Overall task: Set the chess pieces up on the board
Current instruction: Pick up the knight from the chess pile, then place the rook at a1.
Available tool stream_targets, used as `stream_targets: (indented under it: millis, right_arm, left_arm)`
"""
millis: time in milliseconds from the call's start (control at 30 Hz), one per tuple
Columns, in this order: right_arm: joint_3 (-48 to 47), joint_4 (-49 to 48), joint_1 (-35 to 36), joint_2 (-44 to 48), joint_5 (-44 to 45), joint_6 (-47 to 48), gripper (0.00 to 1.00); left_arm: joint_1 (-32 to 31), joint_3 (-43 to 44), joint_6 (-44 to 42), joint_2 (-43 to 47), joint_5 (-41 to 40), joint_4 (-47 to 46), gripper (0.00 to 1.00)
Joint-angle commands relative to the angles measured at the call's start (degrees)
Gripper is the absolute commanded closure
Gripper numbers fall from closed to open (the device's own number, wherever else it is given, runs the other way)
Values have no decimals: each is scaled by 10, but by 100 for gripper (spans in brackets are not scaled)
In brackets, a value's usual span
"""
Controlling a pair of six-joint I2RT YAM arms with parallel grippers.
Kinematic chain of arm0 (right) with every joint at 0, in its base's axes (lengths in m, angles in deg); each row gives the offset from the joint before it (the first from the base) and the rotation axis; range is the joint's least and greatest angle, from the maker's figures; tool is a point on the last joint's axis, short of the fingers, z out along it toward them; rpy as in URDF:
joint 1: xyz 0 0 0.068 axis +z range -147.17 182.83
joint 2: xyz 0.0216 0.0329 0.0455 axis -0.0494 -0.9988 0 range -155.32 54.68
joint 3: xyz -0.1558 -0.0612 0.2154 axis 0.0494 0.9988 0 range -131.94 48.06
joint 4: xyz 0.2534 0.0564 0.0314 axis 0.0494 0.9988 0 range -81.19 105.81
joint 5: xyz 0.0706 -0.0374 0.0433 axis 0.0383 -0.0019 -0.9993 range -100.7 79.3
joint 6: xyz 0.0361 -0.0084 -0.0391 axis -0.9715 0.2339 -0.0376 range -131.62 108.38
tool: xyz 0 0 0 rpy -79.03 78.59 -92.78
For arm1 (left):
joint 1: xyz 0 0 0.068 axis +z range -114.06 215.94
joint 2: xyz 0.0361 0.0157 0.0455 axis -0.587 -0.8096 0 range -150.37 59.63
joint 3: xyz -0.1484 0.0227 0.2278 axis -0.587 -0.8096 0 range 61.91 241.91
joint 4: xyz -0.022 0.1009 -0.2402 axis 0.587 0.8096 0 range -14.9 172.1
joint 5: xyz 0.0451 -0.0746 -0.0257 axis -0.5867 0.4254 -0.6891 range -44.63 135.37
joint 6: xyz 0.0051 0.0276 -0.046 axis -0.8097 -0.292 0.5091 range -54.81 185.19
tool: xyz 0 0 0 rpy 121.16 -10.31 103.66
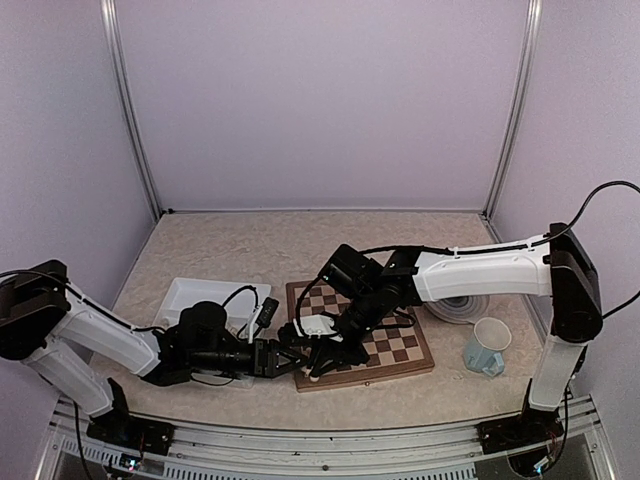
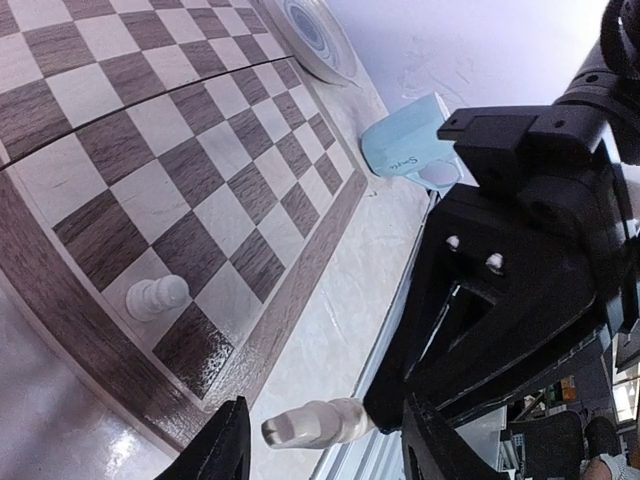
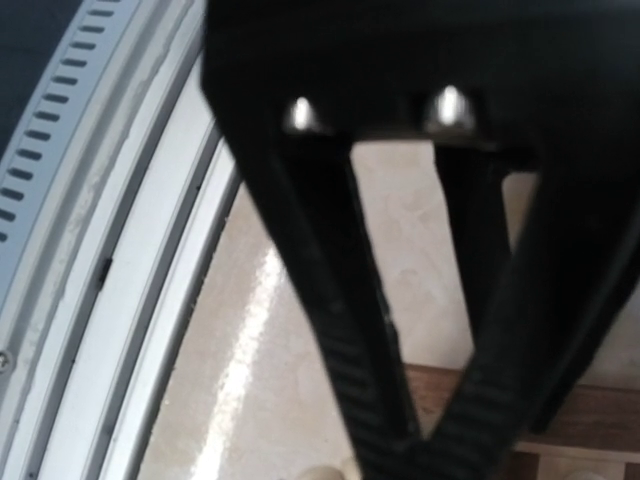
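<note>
From above, the board [image 1: 360,325] lies mid-table between a white tray [image 1: 185,295] and a blue mug [image 1: 487,347], and the left arm [image 1: 100,335] and right arm [image 1: 480,272] meet at its near left corner. In the left wrist view the left gripper [image 2: 325,445] gapes either side of a cream piece [image 2: 315,423] lying sideways just off the board's border. One end of that piece is pinched by the closed right gripper [image 2: 385,405], and a cream pawn [image 2: 157,296] stands near the corner. The right wrist view, blurred, shows the left gripper's black frame up close.
</note>
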Motion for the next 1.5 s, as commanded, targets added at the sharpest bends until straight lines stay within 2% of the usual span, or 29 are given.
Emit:
stream_targets:
  millis: [0, 267, 500, 733, 800, 833, 1000, 1167, 1267, 1467]
  right_arm:
    - [-12, -5, 4, 9, -10, 8, 90]
    - [-10, -11, 4, 7, 9, 11, 90]
    - [-9, -15, 4, 5, 25, 14, 91]
    - [0, -24, 4, 2, 48, 15, 92]
    - [4, -32, 4, -2, 63, 15, 92]
    - [5, -35, 4, -5, 71, 15, 92]
    - [13, -54, 4, -23, 104, 19, 92]
    - [12, -63, 4, -46, 114, 21, 92]
    - [7, -64, 4, -61, 124, 20, 92]
    - [4, -71, 4, -75, 142, 14, 92]
  left_arm:
    - [-4, 9, -11, 3, 20, -34, 49]
    - [-4, 7, -6, -3, 34, -36, 60]
    - [-1, -7, -10, 21, 8, -16, 71]
    - [11, -26, -17, 55, -16, 18, 89]
    - [15, -28, -28, 91, -53, 75, 98]
    - [15, -30, -31, 108, -77, 102, 100]
    - [22, -51, -35, 246, -179, 210, 100]
    - [39, -43, -49, 358, -226, 324, 100]
    - [49, -36, -58, 390, -234, 357, 100]
    - [53, -25, -66, 394, -234, 372, 100]
